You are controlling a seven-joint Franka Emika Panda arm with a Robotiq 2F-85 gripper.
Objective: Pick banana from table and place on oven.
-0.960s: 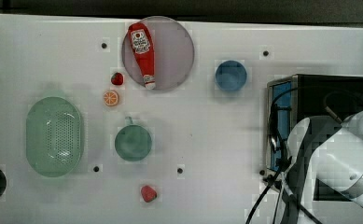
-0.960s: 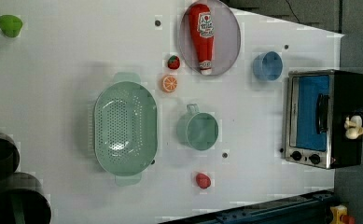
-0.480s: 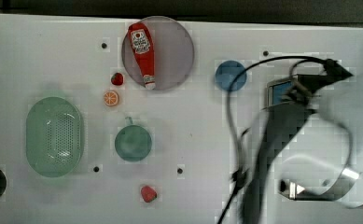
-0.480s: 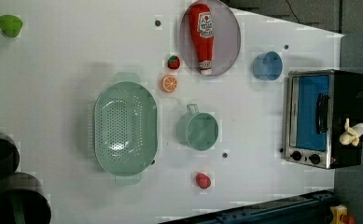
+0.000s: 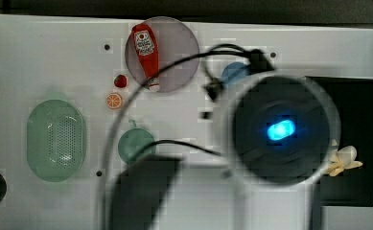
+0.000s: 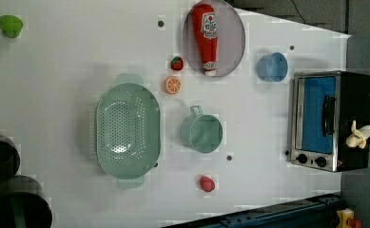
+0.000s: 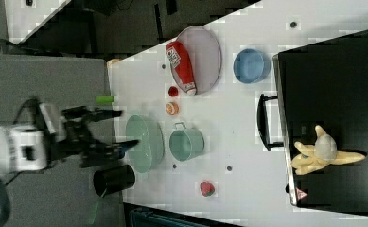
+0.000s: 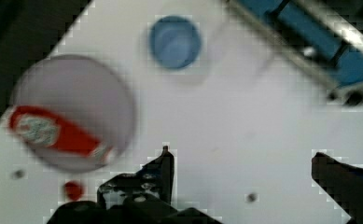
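The pale-yellow banana [image 5: 344,160] [image 6: 359,135] [image 7: 323,151] lies free on the black top of the oven [image 5: 352,96] [image 6: 325,118] [image 7: 333,71], near its knob end. My gripper [image 8: 244,175] [image 7: 127,126] is open, with nothing between its fingers [image 8: 163,170]. In the wrist view it hangs high over the white table [image 8: 226,121] [image 5: 54,57] [image 6: 78,57], between the plate and the oven's front, well apart from the banana. In the top view the arm's round body with a blue light [image 5: 280,129] covers part of the oven.
A red ketchup bottle [image 6: 206,35] lies on a grey plate [image 6: 232,42]. Nearby are a blue bowl [image 6: 272,66], a strawberry [image 6: 176,62], an orange slice [image 6: 172,85], a green colander [image 6: 128,130], a green cup [image 6: 202,133] and a small red piece [image 6: 207,183]. Black cylinders [image 6: 2,161] stand at the left view's left edge.
The arm has drawn away from the oven top and swung across the top view, close under that camera. The banana has stayed on the oven.
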